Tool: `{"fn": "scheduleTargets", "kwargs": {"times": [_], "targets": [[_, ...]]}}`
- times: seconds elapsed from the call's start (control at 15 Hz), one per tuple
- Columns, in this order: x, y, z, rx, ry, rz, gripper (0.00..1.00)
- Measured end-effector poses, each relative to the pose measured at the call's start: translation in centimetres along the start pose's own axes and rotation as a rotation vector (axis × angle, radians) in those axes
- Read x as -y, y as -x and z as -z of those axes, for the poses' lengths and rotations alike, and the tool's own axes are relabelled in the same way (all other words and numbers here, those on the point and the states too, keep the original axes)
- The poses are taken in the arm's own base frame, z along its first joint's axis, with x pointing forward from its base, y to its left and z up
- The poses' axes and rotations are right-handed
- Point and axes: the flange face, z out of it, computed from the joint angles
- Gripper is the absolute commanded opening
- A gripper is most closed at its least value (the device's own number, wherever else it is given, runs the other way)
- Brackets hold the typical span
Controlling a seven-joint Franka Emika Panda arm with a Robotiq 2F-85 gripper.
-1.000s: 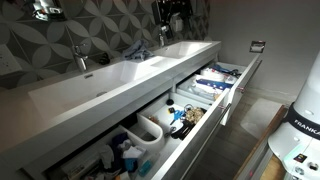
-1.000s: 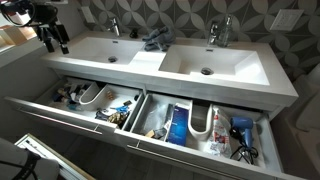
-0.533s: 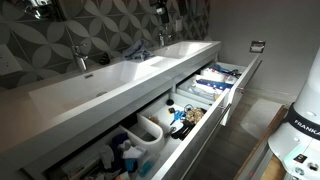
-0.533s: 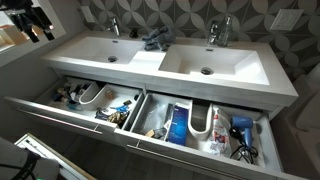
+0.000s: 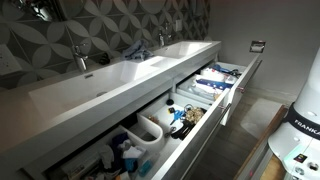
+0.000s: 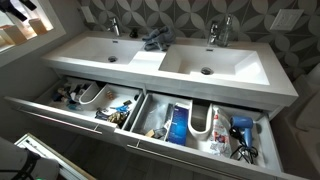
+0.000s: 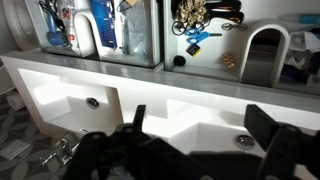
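Two black fingers (image 7: 138, 118) of my gripper (image 7: 195, 112) stand apart, empty, high above a smooth white rectangular basin (image 7: 205, 135) with a round metal drain (image 7: 243, 141). A crumpled dark cloth (image 6: 155, 40) lies on the counter between the basins. Beyond, open drawers (image 6: 190, 155) hold clutter.

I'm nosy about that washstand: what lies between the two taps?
A crumpled dark cloth lies on the white counter, between the taps; it shows best in an exterior view.
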Motion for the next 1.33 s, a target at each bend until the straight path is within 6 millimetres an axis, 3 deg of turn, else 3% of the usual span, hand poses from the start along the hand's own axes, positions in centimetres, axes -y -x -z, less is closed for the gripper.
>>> {"fn": "scheduleTargets", "kwargs": {"times": [0.27, 1.33], "targets": [[-0.95, 0.2, 1.55, -0.082, 0.049, -0.037, 1.0], [-0.94, 0.17, 1.52, -0.084, 0.052, -0.042, 1.0]]}}
